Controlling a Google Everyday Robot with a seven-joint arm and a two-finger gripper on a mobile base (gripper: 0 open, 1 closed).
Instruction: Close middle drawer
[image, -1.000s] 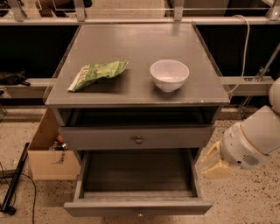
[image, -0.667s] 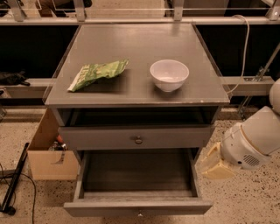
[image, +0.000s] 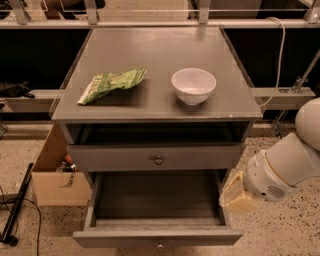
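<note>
The grey cabinet's middle drawer is pulled far out at the bottom of the view. Its inside looks empty, and its small round knob (image: 159, 245) sits at the centre of the flat front. The topmost drawer (image: 156, 158), with a matching knob, stands out only a little above it. My gripper (image: 236, 196), on the white arm (image: 285, 170), hangs just right of the open middle drawer's right side wall, near its rear half. I cannot tell whether it touches the drawer.
On the cabinet top (image: 160, 50) lie a green snack bag (image: 111, 84) and a white bowl (image: 193, 85). A cardboard box (image: 56, 176) stands on the floor left of the cabinet, with a black pole (image: 17, 205) beside it. A rail (image: 150, 22) runs behind.
</note>
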